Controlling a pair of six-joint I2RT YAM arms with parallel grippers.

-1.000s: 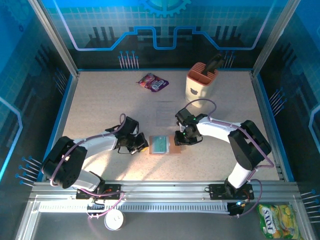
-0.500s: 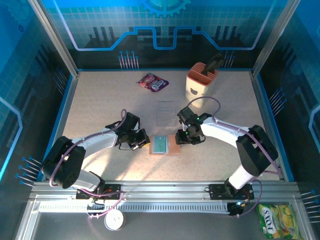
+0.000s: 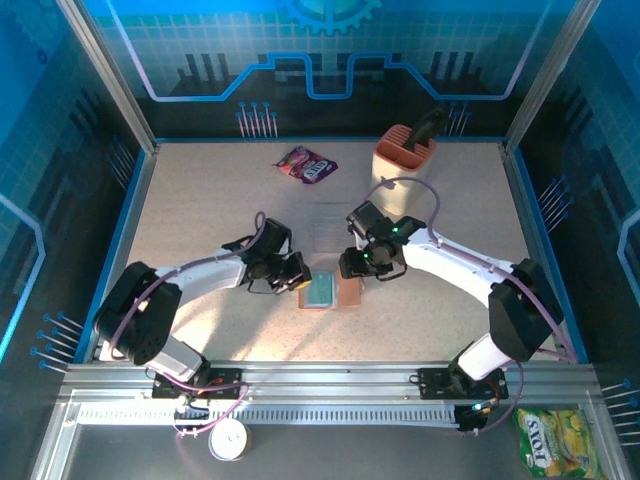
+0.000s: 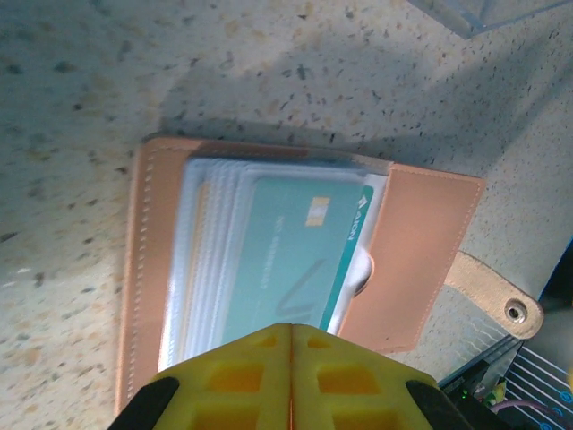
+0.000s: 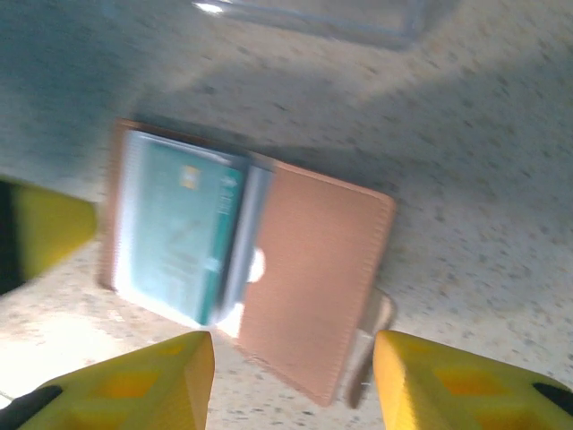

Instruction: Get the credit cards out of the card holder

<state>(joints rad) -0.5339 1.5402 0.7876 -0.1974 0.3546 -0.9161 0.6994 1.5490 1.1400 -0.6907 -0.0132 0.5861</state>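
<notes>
The card holder lies open and flat on the table, tan with a snap tab. Teal credit cards sit stacked in its pockets, the top one face up. My left gripper is shut with nothing between its yellow fingers, and its tip is at the card stack's near edge. My right gripper stands open just behind the holder. In the right wrist view the tan flap and the cards lie ahead of the right gripper, apart from its fingers.
A clear plastic tray lies just behind the holder. Farther back are a purple snack packet and a peach caddy with a dark tool in it. A yellow packet lies outside the frame at the front right.
The left gripper has moved right, up to the holder's left edge. The right gripper has opened wider and drawn back from the holder's right side.
</notes>
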